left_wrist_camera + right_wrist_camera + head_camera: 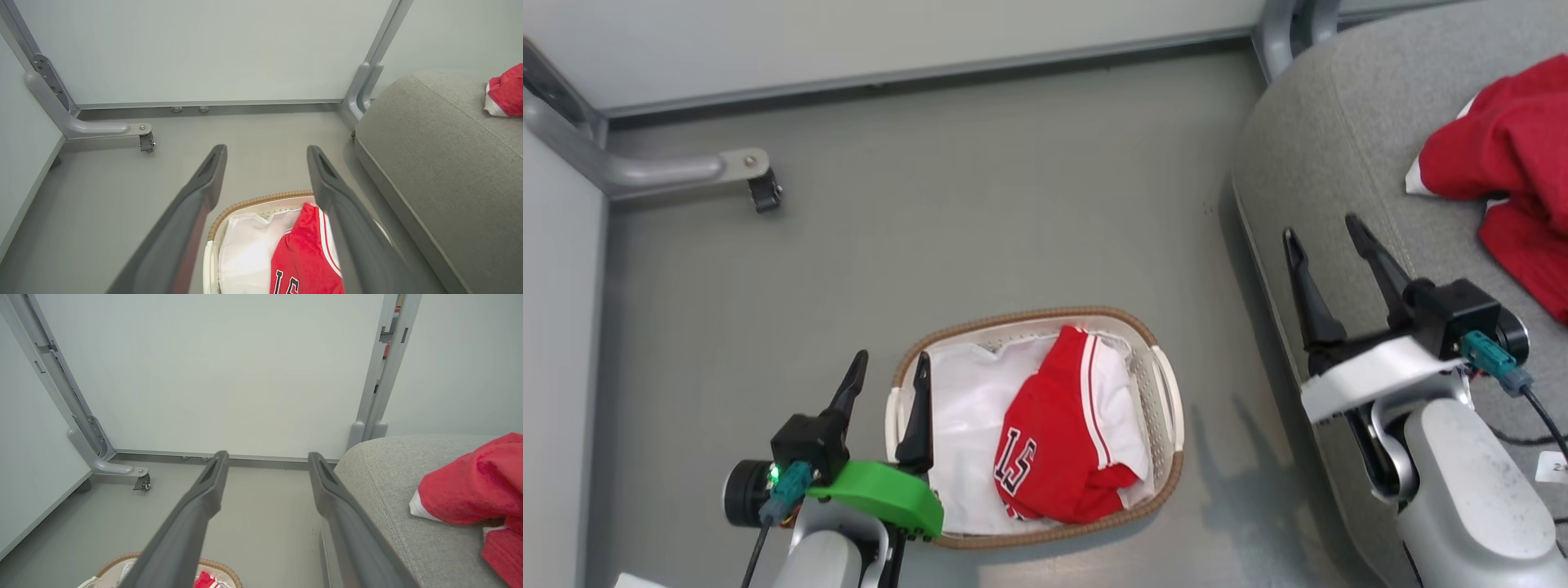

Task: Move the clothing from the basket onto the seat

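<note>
Basket (1029,315), oval, white, brown woven rim: stands on the grey floor (931,204), to the left of the seat (1323,147) and apart from it. Contents: one red jersey (1054,441), white side panels, dark "15" showing, crumpled over a white liner (968,408). Seat, grey upholstery: carries more red clothing (1511,155) with white trim, heaped toward its right part. My left claw (890,359): fingers spread, nothing between them, hanging over the basket's left rim. My right claw (1321,227): fingers spread and empty, above the seat's left edge, apart from the red heap.
</note>
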